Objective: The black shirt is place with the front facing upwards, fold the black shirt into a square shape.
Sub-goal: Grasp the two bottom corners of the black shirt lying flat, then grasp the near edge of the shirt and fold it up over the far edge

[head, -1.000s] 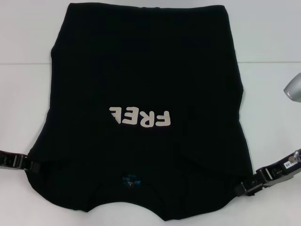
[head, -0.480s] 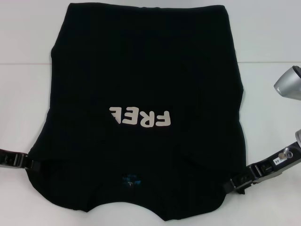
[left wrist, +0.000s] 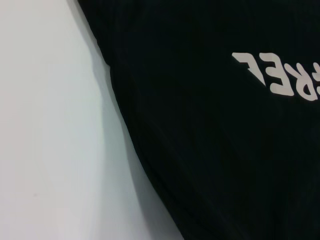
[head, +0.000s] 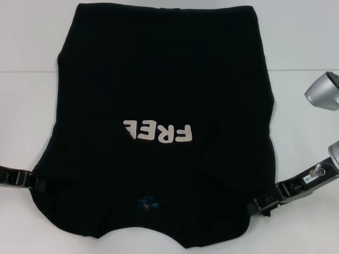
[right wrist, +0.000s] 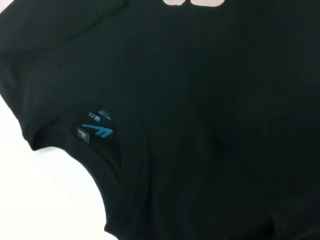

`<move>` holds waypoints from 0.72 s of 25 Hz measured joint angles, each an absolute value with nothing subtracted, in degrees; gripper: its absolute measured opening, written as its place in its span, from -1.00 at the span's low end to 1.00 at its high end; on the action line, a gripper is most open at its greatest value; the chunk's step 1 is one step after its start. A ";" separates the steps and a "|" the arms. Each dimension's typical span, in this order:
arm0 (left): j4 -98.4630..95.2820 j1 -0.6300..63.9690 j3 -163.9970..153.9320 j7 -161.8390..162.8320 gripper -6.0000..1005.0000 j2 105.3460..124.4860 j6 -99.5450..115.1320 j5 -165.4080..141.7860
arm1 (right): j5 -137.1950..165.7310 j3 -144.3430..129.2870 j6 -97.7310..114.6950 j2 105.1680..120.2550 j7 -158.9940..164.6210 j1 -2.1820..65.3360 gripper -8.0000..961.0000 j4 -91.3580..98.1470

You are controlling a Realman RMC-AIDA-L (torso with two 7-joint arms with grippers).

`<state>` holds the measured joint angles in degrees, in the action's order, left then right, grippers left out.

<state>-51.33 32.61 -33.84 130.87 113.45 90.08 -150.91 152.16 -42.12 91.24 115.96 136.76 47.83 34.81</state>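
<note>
The black shirt lies front up on the white table, its collar at the near edge and its hem far away. White letters "FREE" read upside down across its middle, and a small blue neck label shows inside the collar. My left gripper sits low against the shirt's near left corner, merging with the dark cloth. My right gripper is at the near right corner, partly open at the cloth there. Both wrist views show the shirt and bare table, with the label in the right one.
Bare white table surrounds the shirt on the left, right and far sides. A silver part of my right arm hangs over the table at the right edge of the head view.
My right gripper has moved inward to the left and slightly away from me, drawing the shirt's near right corner with it. The silver arm part came further into view. The left gripper barely moved.
</note>
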 joint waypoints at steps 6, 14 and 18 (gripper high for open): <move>-51.33 32.63 -33.84 130.87 -0.92 113.45 90.20 -150.91 | 152.29 -42.11 90.92 116.17 136.80 48.08 0.23 34.71; -51.33 32.91 -33.84 130.82 -0.92 113.45 90.84 -150.32 | 152.53 -42.23 90.62 116.19 137.32 48.36 0.21 34.71; -51.33 32.91 -33.84 130.72 -0.92 113.45 90.88 -150.20 | 152.56 -43.13 90.41 116.18 137.36 48.60 0.17 34.14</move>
<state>-51.33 32.91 -33.84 130.72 113.45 90.88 -150.20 152.56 -43.13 90.41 116.18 137.36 48.60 34.14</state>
